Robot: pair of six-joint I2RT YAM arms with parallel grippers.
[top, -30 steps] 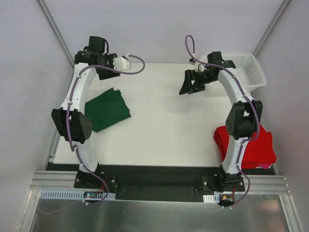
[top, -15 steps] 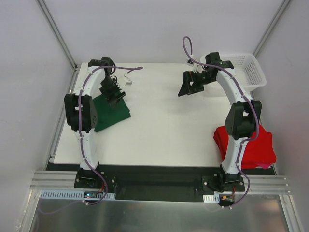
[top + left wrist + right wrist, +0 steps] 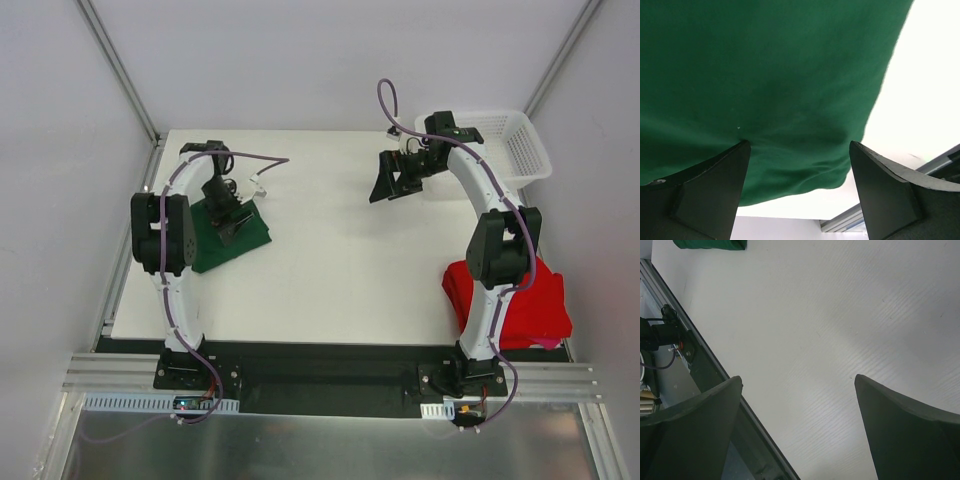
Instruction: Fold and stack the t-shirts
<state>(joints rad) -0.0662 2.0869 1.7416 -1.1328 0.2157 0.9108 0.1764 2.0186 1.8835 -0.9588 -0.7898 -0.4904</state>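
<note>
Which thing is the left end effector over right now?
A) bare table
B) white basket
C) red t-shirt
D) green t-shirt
D: the left end effector, open, hangs directly over the green t-shirt, whose cloth fills its wrist view.

The left arm point(image 3: 172, 305) and right arm point(image 3: 480, 175) show white curved link shells with black joint housings. A purple cable point(image 3: 381, 95) runs along each. The gripper fingers point(image 3: 705, 195) are black, broad and wedge-shaped.
</note>
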